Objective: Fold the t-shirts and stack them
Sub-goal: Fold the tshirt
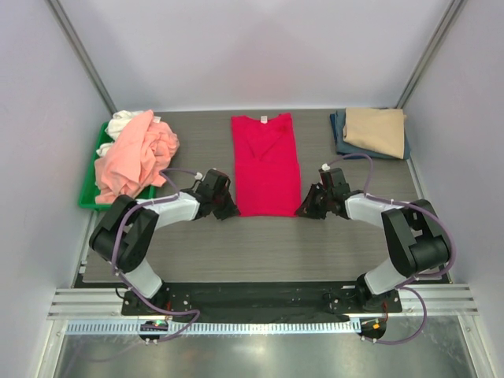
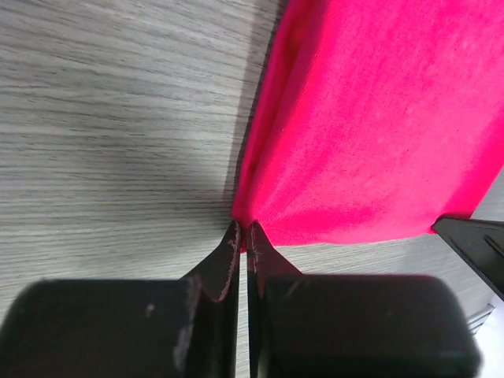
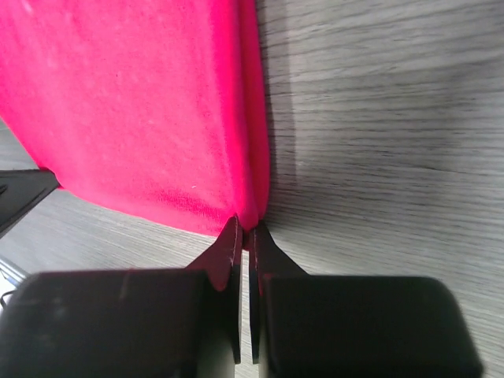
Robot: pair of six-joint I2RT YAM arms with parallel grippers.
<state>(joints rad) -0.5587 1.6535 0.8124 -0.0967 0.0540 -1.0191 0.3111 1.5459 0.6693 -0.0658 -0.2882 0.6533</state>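
A crimson-red t-shirt (image 1: 265, 161) lies in the middle of the table as a long strip, sides folded in, collar at the far end. My left gripper (image 1: 233, 212) is shut on its near left corner (image 2: 260, 213), pinching the cloth between the tips. My right gripper (image 1: 302, 211) is shut on the near right corner (image 3: 244, 209) in the same way. A salmon-pink t-shirt (image 1: 135, 156) is heaped over a white one (image 1: 120, 124) at the left. At the back right a folded tan t-shirt (image 1: 376, 129) rests on a folded navy blue one (image 1: 343, 135).
The green plastic tray (image 1: 88, 197) under the pink heap sits at the table's left edge. Bare wood-grain table (image 1: 260, 244) lies between the red shirt and the arm bases. White walls close in the far side.
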